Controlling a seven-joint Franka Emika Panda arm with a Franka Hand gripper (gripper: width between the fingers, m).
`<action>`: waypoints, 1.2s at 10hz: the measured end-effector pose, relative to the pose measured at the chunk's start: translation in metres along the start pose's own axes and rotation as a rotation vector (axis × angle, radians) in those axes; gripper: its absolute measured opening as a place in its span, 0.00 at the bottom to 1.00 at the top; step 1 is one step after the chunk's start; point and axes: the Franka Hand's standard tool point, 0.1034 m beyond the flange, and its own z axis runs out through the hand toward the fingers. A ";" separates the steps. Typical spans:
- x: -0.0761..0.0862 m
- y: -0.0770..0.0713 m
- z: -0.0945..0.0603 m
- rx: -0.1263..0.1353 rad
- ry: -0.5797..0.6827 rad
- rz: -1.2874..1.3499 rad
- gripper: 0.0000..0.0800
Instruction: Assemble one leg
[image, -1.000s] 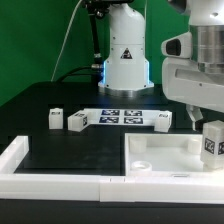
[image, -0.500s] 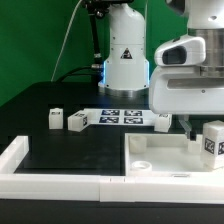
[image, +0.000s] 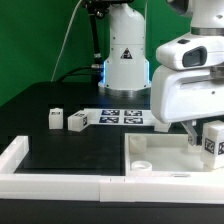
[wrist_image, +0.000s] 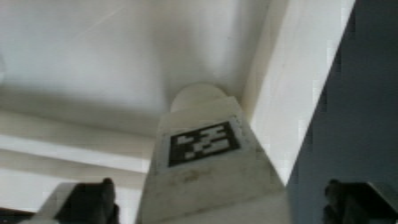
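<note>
Nearest the exterior camera, a white rail (image: 60, 172) runs along the front of the black table (image: 70, 145) and turns up the exterior view's left. Just behind it, on the exterior view's right, lies the large flat white piece (image: 165, 152), with a round hole near its front corner.

Above the far right part of that piece hangs the gripper (image: 192, 134), its bulky white housing filling the upper right. A marked white block (image: 212, 140) stands upright at the picture's right edge, just beside the dark fingers.

In the wrist view the leg (wrist_image: 206, 140) stands between the two dark fingers (wrist_image: 89, 202), marker facing the camera. The jaws are apart, with a gap on either side of it. Pale surface lies around it and dark table to one side. This is the block at the right edge.

Further back, on the exterior view's left, two more legs (image: 54, 119) (image: 77, 121) sit near each other on the black top. Beside them lies the marker board (image: 120, 116).

Behind stands the arm's white base (image: 125, 55), a blue glow at its foot. A thin cable (image: 70, 40) hangs against a dim greenish backdrop.
</note>
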 end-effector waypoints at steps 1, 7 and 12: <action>0.000 0.000 0.000 0.000 0.000 0.000 0.58; 0.000 0.003 0.001 0.008 0.042 0.511 0.36; 0.000 0.005 0.001 0.043 0.077 1.151 0.36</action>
